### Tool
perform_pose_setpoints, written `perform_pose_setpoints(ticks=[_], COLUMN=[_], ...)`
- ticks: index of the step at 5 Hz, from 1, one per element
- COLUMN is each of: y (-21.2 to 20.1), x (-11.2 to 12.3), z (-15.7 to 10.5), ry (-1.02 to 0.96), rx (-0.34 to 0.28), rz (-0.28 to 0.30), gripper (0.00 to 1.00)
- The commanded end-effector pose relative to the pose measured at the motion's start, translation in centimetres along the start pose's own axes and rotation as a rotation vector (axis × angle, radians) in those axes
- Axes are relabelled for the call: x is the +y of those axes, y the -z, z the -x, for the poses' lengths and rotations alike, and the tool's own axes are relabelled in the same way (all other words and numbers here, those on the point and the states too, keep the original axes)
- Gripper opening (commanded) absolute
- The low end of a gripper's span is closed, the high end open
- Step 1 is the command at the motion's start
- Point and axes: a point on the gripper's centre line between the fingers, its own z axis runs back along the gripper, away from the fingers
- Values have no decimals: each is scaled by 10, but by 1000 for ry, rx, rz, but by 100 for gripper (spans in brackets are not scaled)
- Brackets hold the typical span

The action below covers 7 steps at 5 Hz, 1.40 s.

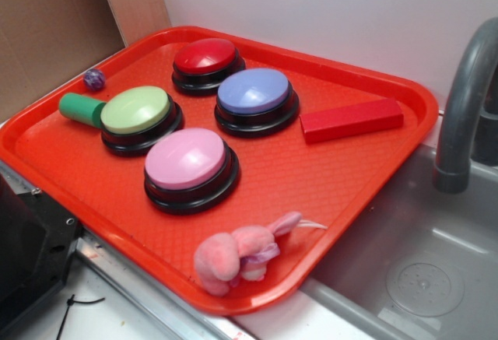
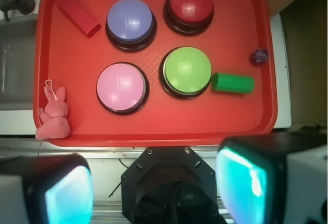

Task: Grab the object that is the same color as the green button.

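The object, a small dark green cylinder point(image 1: 82, 109) point(image 2: 233, 82), lies on its side on the red tray point(image 1: 327, 177) point(image 2: 72, 55). It touches the side of the green button point(image 1: 136, 110) point(image 2: 187, 70), a pale lime dome on a black base. In the wrist view my gripper point(image 2: 154, 188) is open, its two fingers point(image 2: 69, 193) spread wide at the bottom corners with nothing between them. It hangs high above the tray's near edge, well short of the cylinder. The gripper does not show in the exterior view.
Pink point(image 2: 122, 87), blue point(image 2: 130, 21) and red point(image 2: 191, 6) dome buttons share the tray with a red block point(image 2: 78, 14), a tiny purple ball point(image 2: 259, 56) and a pink plush rabbit point(image 2: 54, 117). The robot's black base point(image 2: 171, 183) sits below my gripper. A sink point(image 1: 420, 262) and grey faucet point(image 1: 463, 106) lie beside the tray.
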Motion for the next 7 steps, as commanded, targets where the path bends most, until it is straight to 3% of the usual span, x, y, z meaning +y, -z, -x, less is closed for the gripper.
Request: perform_pose_setpoints(ticks=[1, 2, 3, 5, 6, 7], y=[0, 9, 27, 55, 80, 100], x=[0, 19, 45, 90, 108, 123], z=[0, 7, 9, 13, 9, 4], ry=[0, -219, -436, -838, -1028, -1186], rx=[0, -48, -46, -98, -124, -193], rz=[0, 20, 4, -29, -133, -197], gripper=[100, 100, 100, 100, 100, 100])
